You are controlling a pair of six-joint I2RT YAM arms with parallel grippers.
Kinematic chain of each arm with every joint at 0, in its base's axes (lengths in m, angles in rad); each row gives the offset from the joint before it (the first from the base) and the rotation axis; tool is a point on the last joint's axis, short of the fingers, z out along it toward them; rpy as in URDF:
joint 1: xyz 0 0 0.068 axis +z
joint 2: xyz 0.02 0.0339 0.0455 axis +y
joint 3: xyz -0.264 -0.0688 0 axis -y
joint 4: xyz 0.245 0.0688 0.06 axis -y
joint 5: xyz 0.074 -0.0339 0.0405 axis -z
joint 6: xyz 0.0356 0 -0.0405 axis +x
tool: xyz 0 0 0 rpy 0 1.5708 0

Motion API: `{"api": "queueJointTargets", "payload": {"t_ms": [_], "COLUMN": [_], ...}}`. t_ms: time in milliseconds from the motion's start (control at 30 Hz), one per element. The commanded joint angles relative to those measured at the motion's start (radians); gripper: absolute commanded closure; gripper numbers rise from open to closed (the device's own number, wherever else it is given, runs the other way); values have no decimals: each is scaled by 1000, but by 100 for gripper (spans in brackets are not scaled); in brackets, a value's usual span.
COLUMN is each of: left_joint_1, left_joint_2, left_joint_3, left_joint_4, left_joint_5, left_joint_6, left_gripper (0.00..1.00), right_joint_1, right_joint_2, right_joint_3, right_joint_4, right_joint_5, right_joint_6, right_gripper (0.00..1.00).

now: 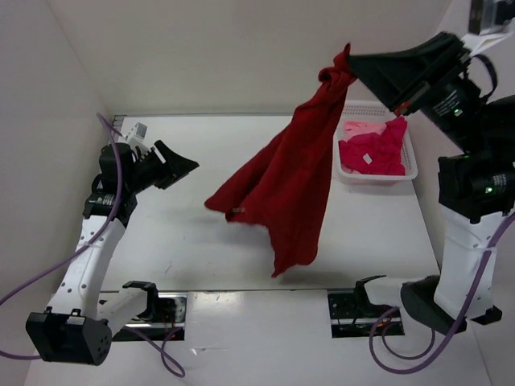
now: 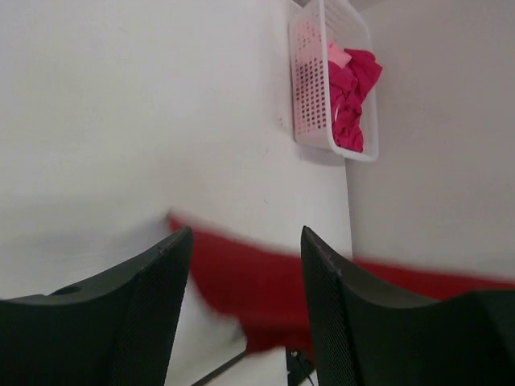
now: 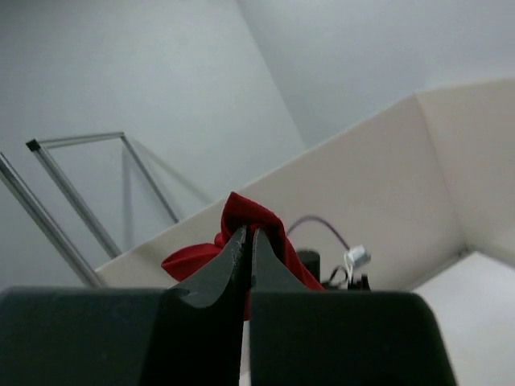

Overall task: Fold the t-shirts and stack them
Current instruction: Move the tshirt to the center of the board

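My right gripper (image 1: 351, 66) is clamped shut on a bunched edge of the dark red t-shirt (image 1: 282, 185), holding it high so the cloth hangs down over the middle of the table (image 1: 161, 241). I cannot tell whether its lowest corner touches the surface. My left gripper (image 1: 180, 164) has its jaws apart and holds nothing. It sits to the left of the shirt's lower left corner, clear of it. Behind the hanging shirt, at the far right, the white basket (image 1: 376, 178) holds a magenta t-shirt (image 1: 380, 153) and a pale pink t-shirt (image 1: 362, 127) behind it.
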Motion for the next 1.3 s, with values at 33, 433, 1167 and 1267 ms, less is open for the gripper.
{"api": "queueJointTargets", "payload": {"t_ms": [33,433,1167,1267], "left_joint_1": [7,-95,-395,-395], "left_joint_2": [6,-41,179,193], "left_joint_3": [7,-173,-297,-297], "left_joint_4": [49,-106,20,70], "left_joint_5": [22,-29,-224,-224], "left_joint_6": [17,205,54,24], "left_gripper": [35,35,27,27], "right_joint_1": [3,-7,-96,-101], "right_joint_2": [-19,98,397,351], "right_joint_3": [-374,-809,-328,-412], "right_joint_4": [18,-28,-184,-193], "right_joint_5": [16,301,487,474], "right_joint_6": [-58,-278,-316,-324], "right_gripper": [100,100,46,43]}}
